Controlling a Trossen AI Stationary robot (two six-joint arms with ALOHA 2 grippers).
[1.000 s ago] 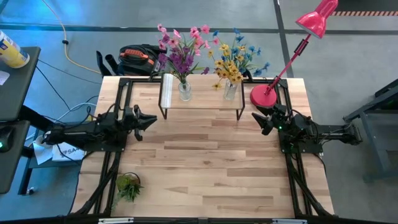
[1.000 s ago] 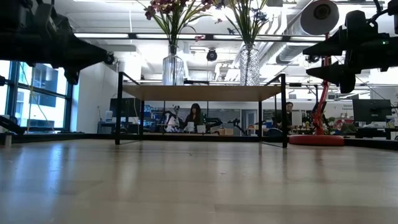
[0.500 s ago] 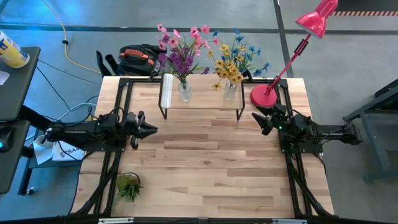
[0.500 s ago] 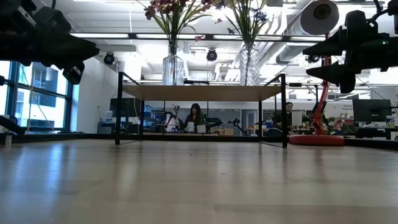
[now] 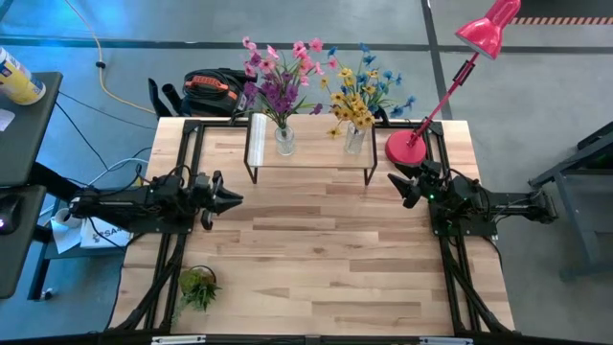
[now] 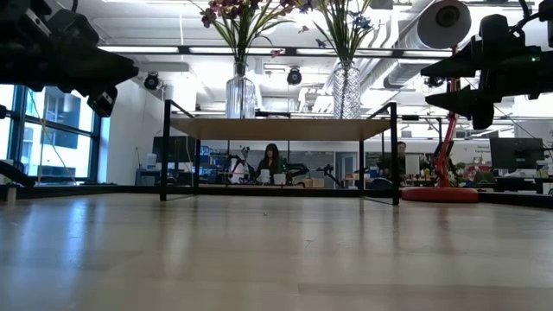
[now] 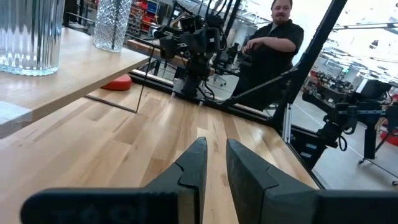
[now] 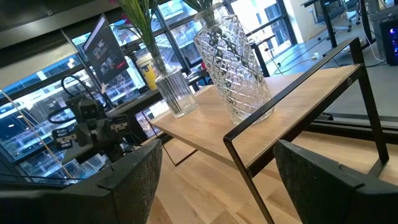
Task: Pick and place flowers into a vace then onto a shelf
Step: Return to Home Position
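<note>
1. The pink and purple flowers (image 5: 280, 72) stand in a ribbed glass vase (image 5: 284, 141). The blue and yellow flowers (image 5: 362, 91) stand in a diamond-cut glass vase (image 5: 355, 139). Both bunches are upright with their stems down inside the glass.
2. Both vases sit on the plank top of the shelf (image 5: 311, 155), apart from each other. From above, the ribbed one is toward the left end and the diamond-cut one toward the right end. The low view shows them side by side up there too.
3. The shelf stands on its black legs at the far edge of the table (image 5: 316, 259), roughly centred.
4. The left gripper (image 5: 236, 198) hangs over the left side of the table, well clear of the shelf and pointing toward the middle. Its claw is pretty much closed, fingers nearly together with just a thin slit, and it holds nothing.
5. The right gripper (image 5: 396, 189) hangs over the right side, near the shelf's right end but not touching it. Its claw is spread wide and empty. Its wrist camera looks between the fingers at the two vases.
6. The red desk lamp (image 5: 407, 147) has its base just beside the shelf's right end.
7. A small green plant tuft (image 5: 198, 285) lies at the near left corner of the table.
8. In the left wrist view a person (image 7: 270, 50) in a dark top is in the room beyond the table.
</note>
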